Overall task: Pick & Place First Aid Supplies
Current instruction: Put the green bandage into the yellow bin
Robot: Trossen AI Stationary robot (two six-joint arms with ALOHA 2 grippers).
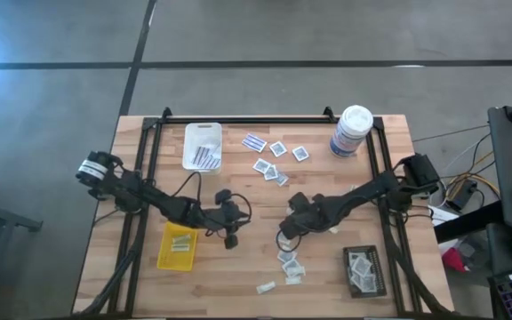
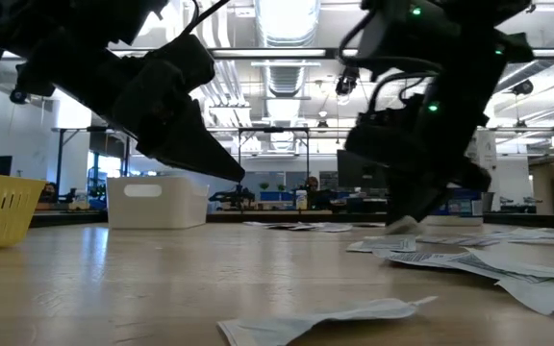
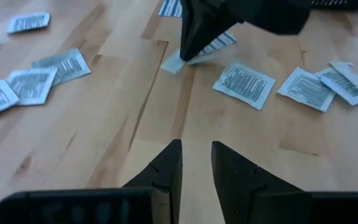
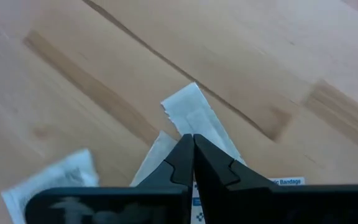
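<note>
I have the right gripper (image 4: 193, 163) pressed together, pinching a bandage strip (image 4: 194, 115) at the table's (image 1: 238, 284) middle. I judge a straight lift safest, clearing neighbouring packets (image 1: 288, 264). The left gripper (image 3: 196, 168) waits nearby, slightly spread, empty.

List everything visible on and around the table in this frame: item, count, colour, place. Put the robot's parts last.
White tray: one, far left of table, holding striped strips.
Yellow tray: one, near left, holding pale strips.
Black tray: one, near right corner, holding white square packets.
White canister: one, blue label, far right.
Loose packets, far centre: several, white and blue-striped.
Loose packets, near centre: several, white, by the right gripper.
Wooden table: one, light wood.
Left gripper: dark, slightly open, empty, over bare wood left of centre.
Right gripper: dark, shut on a packet, at the near pile.
</note>
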